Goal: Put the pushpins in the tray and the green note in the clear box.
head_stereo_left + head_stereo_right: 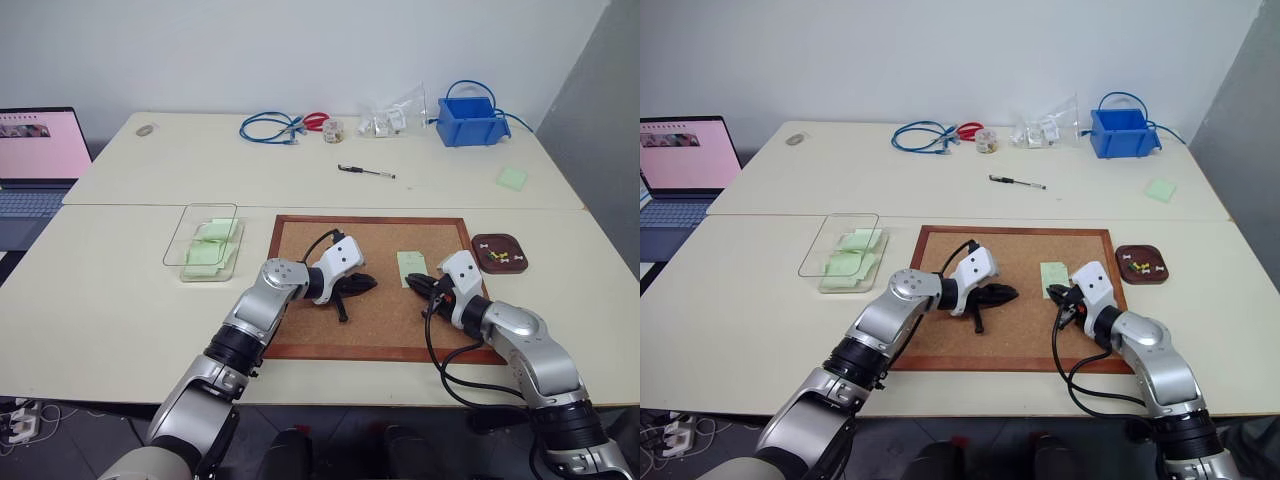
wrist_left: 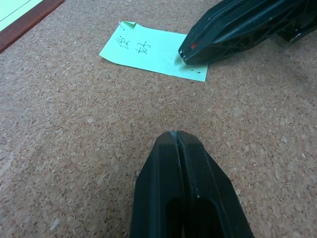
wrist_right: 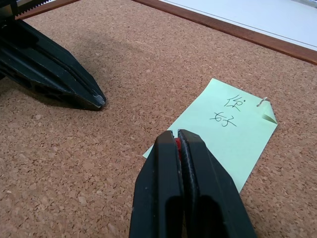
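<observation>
The green note (image 3: 223, 134) lies flat on the corkboard (image 1: 330, 330), with handwriting on it and one corner curled up. My right gripper (image 3: 177, 135) rests at the note's near edge, shut, with a red speck between the tips. My left gripper (image 2: 174, 134) is shut and empty on the cork, a short way left of the note, pointing at the right gripper. The dark brown tray (image 1: 500, 272) sits just right of the board with several pushpins (image 1: 500, 258) in it. The clear box (image 1: 190, 225) stands left of the board with green slips inside.
Across the far table are a blue bin (image 1: 470, 120), a pen (image 1: 365, 171), a green pad of notes (image 1: 512, 178), blue cables (image 1: 270, 127) and small bags. A laptop (image 1: 35, 160) stands at the far left.
</observation>
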Available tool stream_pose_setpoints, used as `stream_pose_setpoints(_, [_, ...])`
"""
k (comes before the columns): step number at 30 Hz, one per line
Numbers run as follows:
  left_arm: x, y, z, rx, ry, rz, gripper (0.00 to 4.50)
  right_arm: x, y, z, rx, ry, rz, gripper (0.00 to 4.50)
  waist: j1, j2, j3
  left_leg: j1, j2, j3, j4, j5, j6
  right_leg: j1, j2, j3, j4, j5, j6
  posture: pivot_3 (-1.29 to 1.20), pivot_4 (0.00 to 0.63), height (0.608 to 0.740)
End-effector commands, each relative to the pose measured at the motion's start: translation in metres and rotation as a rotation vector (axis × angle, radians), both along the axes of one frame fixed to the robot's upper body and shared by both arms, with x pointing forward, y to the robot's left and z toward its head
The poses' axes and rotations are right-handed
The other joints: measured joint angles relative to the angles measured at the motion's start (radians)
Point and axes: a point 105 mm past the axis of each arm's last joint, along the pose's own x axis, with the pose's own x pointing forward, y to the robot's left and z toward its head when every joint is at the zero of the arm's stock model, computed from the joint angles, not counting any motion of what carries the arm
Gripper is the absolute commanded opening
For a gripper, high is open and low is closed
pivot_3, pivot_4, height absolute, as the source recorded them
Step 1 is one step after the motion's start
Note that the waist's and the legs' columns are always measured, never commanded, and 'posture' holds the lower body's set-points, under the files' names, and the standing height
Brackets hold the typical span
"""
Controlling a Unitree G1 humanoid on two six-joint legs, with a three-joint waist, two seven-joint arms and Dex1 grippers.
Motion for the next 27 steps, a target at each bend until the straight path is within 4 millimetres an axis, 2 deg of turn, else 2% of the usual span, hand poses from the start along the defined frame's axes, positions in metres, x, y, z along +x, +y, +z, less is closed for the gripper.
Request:
stream_pose_setpoints(1, [-0.014, 0.009, -0.038, 0.104, 0.123, 0.002, 0.0, 0.003, -0.002, 0.012, -0.002, -0.059, -0.005, 0.01, 0.0, 0.0, 0.0, 0.0, 0.0, 0.0, 0.0, 0.0, 0.0, 0.0, 0.0, 0.0, 0.0, 0.0, 0.0, 0.0, 0.15, 0.74])
stream_pose_setpoints(6, [-0.013, 0.008, -0.038, 0.102, 0.123, 0.003, 0.0, 0.004, -0.002, 0.019, -0.026, -0.086, -0.002, 0.01, 0.0, 0.0, 0.0, 0.0, 0.0, 0.0, 0.0, 0.0, 0.0, 0.0, 0.0, 0.0, 0.0, 0.0, 0.0, 0.0, 0.15, 0.74])
stream_pose_setpoints(11, [-0.013, 0.009, -0.038, 0.103, 0.124, 0.005, 0.0, 0.002, 0.002, 0.047, 0.007, -0.14, 0.015, 0.01, 0.001, 0.0, 0.0, 0.0, 0.0, 0.0, 0.0, 0.0, 0.0, 0.0, 0.0, 0.0, 0.0, 0.0, 0.0, 0.0, 0.15, 0.74])
stream_pose_setpoints(17, [-0.013, 0.009, -0.039, 0.104, 0.121, 0.007, 0.0, -0.001, 0.007, 0.063, 0.02, -0.165, 0.025, 0.01, 0.001, 0.0, 0.0, 0.0, 0.0, 0.0, 0.0, 0.0, 0.0, 0.0, 0.0, 0.0, 0.0, 0.0, 0.0, 0.0, 0.15, 0.74])
stream_pose_setpoints(21, [-0.009, 0.009, -0.036, 0.095, 0.088, 0.014, 0.0, 0.001, 0.01, 0.065, 0.015, -0.165, 0.03, 0.01, 0.001, 0.0, 0.0, 0.0, 0.0, 0.0, 0.0, 0.0, 0.0, 0.0, 0.0, 0.0, 0.0, 0.0, 0.0, 0.0, 0.15, 0.74])
stream_pose_setpoints(24, [-0.002, 0.006, -0.02, 0.03, 0.005, 0.026, 0.0, 0.001, 0.01, 0.066, 0.009, -0.16, 0.034, 0.01, 0.001, 0.0, 0.0, 0.0, 0.0, 0.0, 0.0, 0.0, 0.0, 0.0, 0.0, 0.0, 0.0, 0.0, 0.0, 0.0, 0.15, 0.74])
stream_pose_setpoints(25, [0.002, 0.005, -0.006, -0.022, -0.033, 0.027, 0.0, 0.0, 0.009, 0.067, 0.007, -0.155, 0.04, 0.01, 0.001, 0.0, 0.0, 0.0, 0.0, 0.0, 0.0, 0.0, 0.0, 0.0, 0.0, 0.0, 0.0, 0.0, 0.0, 0.0, 0.15, 0.74])
stream_pose_setpoints(27, [0.003, 0.004, 0.021, -0.092, -0.13, -0.015, 0.39, -0.002, 0.007, 0.07, 0.008, -0.143, 0.053, 0.0, 0.002, -0.001, 0.0, 0.0, 0.0, 0.0, 0.0, 0.0, 0.0, 0.0, 0.0, 0.0, 0.0, 0.0, 0.0, 0.0, 0.15, 0.74])
